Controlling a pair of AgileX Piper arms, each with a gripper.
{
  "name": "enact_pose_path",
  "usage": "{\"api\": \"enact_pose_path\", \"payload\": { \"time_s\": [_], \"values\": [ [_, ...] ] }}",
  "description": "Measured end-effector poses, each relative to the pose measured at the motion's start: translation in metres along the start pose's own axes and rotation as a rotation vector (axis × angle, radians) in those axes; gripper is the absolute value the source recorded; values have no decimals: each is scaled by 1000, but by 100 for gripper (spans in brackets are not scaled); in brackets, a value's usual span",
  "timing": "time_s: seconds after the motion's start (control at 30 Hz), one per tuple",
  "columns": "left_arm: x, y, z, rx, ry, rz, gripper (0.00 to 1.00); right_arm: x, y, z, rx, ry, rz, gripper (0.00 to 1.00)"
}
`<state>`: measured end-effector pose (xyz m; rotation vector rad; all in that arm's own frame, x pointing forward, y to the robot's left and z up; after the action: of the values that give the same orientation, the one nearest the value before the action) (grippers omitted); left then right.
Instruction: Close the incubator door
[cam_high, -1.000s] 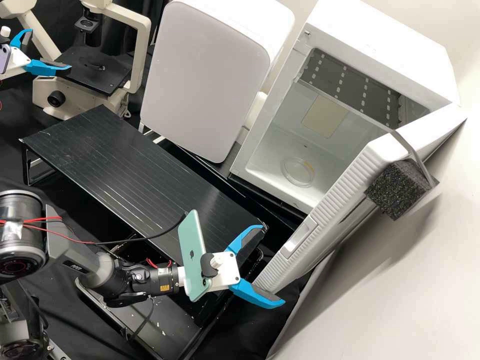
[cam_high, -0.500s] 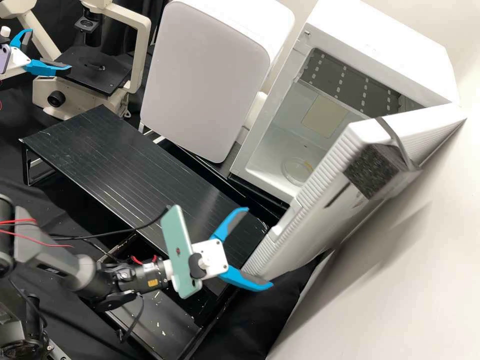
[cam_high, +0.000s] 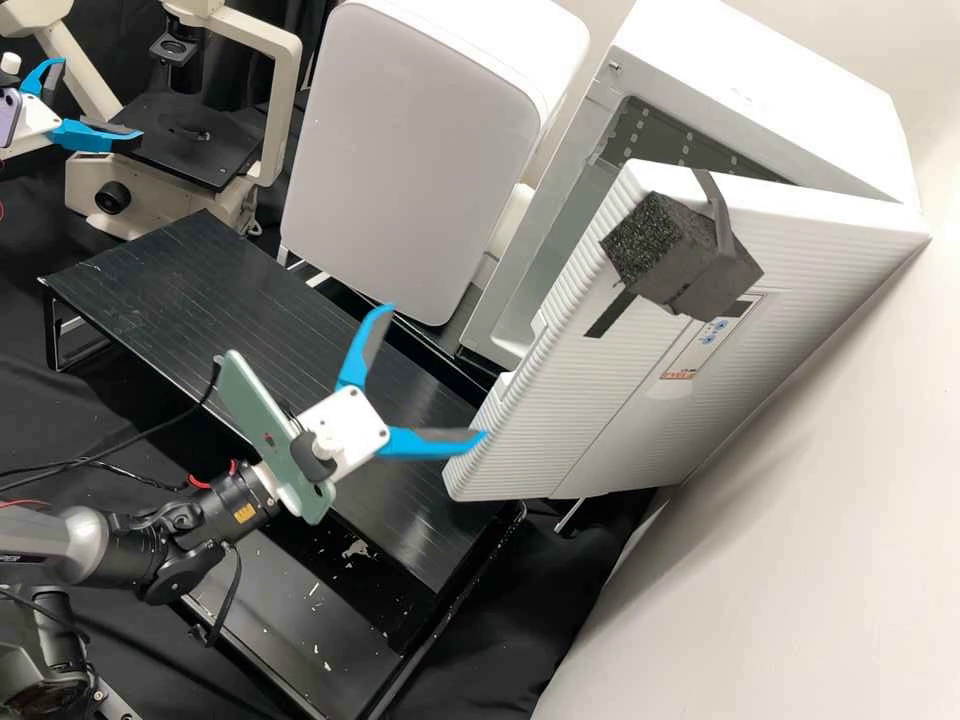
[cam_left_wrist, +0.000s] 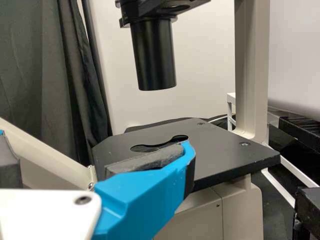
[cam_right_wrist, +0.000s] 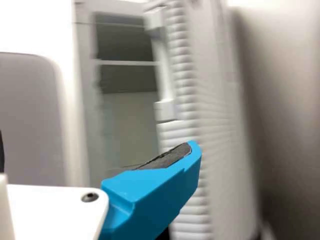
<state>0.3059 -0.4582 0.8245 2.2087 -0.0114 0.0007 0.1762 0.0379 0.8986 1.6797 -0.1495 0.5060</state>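
While the incubator stands partly open, its ribbed white door slants out over the near end of the black ridged platform, hinged side against the body, free edge standing off it. Interior: grey, seen through the wedge between door and frame; a shelf line crosses it in the right wrist view. On the door's upper corner, a dark foam block under a grey strap; lower on the face, a small control panel. Right gripper: fingers spread wide, over the platform, one fingertip at the door's free edge. Contact there: cannot tell. In the right wrist view one blue finger overlaps the ribbed edge, with the recessed handle just beyond. A pale green phone is mounted behind these fingers. Left gripper: at the microscope, fingers likewise spread, one in front of the black stage in its own wrist view; whether it touches the stage, cannot tell. Between microscope and incubator, a white appliance with a flat greyish front, upright but leaning in the high view.
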Motion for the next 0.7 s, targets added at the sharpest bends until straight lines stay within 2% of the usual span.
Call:
{"api": "enact_pose_path", "payload": {
  "time_s": [0.1,0.13,0.23,0.4,0.53,0.7],
  "values": [
    [0,0,0,0,0,0,100,2,-12,-10,9,56,-70,100],
    [0,0,0,0,0,0,100,3,-16,-13,1,72,-87,100],
    [0,0,0,0,0,0,100,3,-18,-18,-58,101,-98,100],
    [0,0,0,0,0,0,100,-10,-5,-20,-135,90,-10,100],
    [0,0,0,0,0,0,100,-15,12,-15,-173,42,88,100],
    [0,0,0,0,0,0,100,-10,17,0,-162,-35,137,100]
  ]
}}
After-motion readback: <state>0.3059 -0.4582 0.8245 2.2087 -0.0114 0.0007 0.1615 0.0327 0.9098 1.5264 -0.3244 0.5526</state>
